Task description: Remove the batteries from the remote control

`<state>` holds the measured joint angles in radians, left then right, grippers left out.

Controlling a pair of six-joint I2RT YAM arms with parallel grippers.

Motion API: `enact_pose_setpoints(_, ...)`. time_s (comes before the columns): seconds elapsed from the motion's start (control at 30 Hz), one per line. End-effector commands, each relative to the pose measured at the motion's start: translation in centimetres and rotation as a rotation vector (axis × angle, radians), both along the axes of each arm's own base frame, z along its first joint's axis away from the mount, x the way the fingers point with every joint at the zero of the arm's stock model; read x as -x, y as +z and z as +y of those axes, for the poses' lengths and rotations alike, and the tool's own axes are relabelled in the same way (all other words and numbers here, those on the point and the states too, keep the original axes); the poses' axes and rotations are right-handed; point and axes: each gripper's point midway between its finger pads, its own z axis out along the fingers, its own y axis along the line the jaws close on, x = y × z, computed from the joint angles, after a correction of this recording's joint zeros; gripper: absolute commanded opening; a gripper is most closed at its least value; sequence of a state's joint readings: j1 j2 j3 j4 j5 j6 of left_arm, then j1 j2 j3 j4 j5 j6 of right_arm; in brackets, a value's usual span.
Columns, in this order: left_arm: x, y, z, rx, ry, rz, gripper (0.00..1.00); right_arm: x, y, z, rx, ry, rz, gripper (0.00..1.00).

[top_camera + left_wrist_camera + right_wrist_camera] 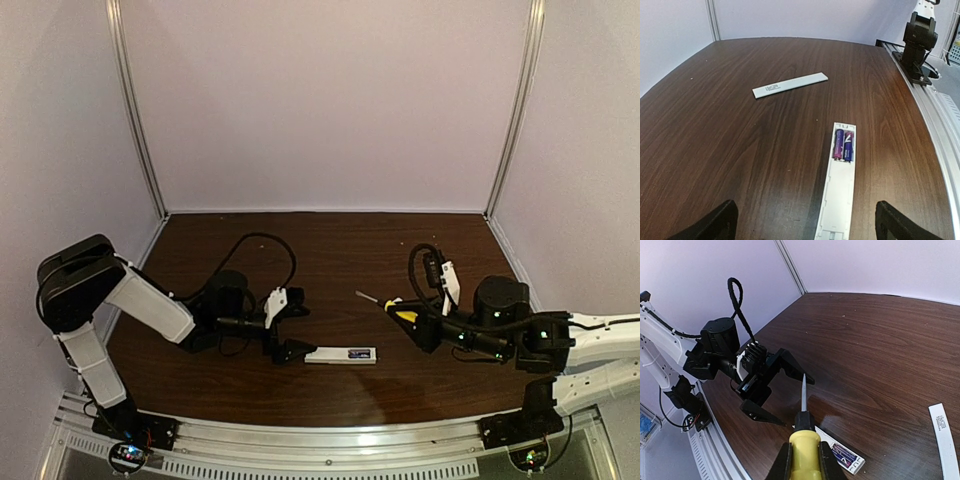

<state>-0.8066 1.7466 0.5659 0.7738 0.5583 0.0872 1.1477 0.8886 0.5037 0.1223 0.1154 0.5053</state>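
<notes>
Left wrist, cylindrical batteries [843, 145], boxy remote control [839, 200]

In the left wrist view, the bottom edge cuts off the near end of the remote control [839, 190] and all of the left claw [805, 215] except two dark fingertips [720, 222]. The print on the cover strip [790, 85] is too small to read. In the right wrist view, the bottom edge crops the screwdriver [804, 440] handle and most of the right claw [805, 462], which hide the remote control apart from the end holding the batteries [844, 456]; in the top view, the batteries are too small to tell apart.
</notes>
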Motion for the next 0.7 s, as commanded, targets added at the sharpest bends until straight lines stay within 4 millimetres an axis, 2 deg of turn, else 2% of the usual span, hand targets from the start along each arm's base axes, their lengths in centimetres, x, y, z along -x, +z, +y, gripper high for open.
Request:
enact_pose_setpoints(0.0, -0.2, -1.3, -0.5, -0.032, -0.042, -0.010, 0.97, -0.3, -1.3, -0.9, 0.038, -0.039, 0.016, 0.00)
enact_pose_setpoints(0.23, 0.5, -3.1, -0.9, -0.070, -0.107, 0.016, 0.97, -0.3, -1.6, -1.1, 0.050, -0.045, 0.018, 0.00)
enact_pose_setpoints(0.67, 1.4, -4.8, -2.5, -0.089, -0.195, 0.049, 0.94, -0.4, -2.1, -0.9, 0.065, -0.045, 0.016, 0.00)
